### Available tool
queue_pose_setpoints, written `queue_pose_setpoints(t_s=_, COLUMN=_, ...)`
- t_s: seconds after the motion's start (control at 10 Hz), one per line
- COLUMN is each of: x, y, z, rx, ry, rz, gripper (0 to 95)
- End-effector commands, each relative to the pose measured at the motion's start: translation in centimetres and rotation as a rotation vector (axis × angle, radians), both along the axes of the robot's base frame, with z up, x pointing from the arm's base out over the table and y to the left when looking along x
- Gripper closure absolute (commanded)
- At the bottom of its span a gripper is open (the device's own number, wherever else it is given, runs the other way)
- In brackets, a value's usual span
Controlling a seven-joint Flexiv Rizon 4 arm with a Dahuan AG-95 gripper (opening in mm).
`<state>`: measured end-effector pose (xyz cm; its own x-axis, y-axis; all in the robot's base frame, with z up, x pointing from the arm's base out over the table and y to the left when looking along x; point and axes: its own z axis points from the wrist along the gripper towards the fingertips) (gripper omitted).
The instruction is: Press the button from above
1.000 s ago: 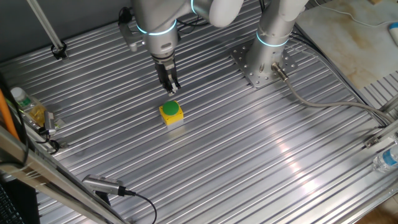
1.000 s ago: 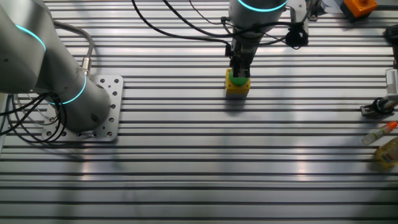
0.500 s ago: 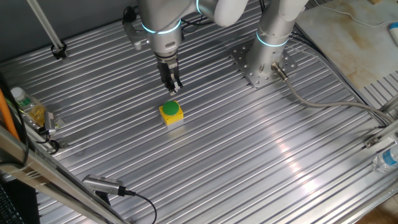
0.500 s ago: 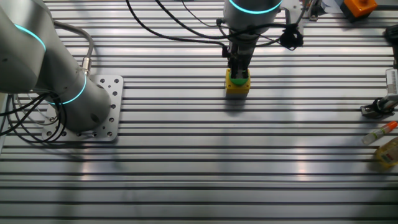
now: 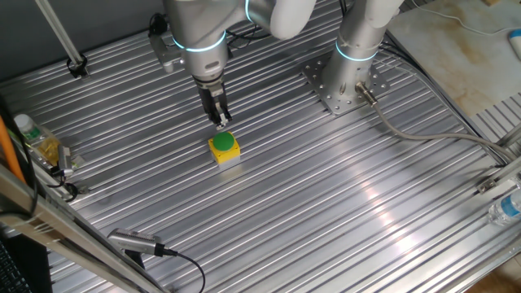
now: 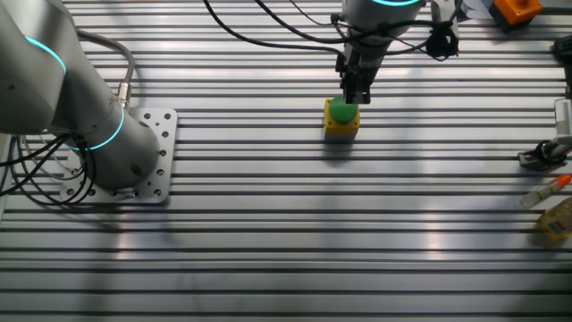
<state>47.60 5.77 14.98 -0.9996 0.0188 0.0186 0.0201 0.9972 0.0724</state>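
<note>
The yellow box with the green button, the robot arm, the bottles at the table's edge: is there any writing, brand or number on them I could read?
None can be read.
Button and its yellow box: no markings visible.
Gripper: no lettering visible.
Bottles: any label is too small and blurred to read.

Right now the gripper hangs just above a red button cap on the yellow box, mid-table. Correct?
Not quite: the button cap is green, not red. One fixed view shows the green cap on top of the yellow box plainly, and the other fixed view agrees. The rest stands: the gripper hangs just above the cap, and the box sits mid-table on the ribbed metal table.
</note>
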Motion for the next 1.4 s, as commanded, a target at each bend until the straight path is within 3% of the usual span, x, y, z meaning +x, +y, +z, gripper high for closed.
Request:
queue_pose_setpoints(t_s=0.1, x=-0.03, y=-0.06, z=0.01, rx=0.0, ry=0.003, rz=-0.002, gripper=95.0)
queue_pose_setpoints(t_s=1.4, x=-0.19, y=-0.15, z=-0.14, rx=-0.003, ry=-0.01, rz=0.0, gripper=95.0)
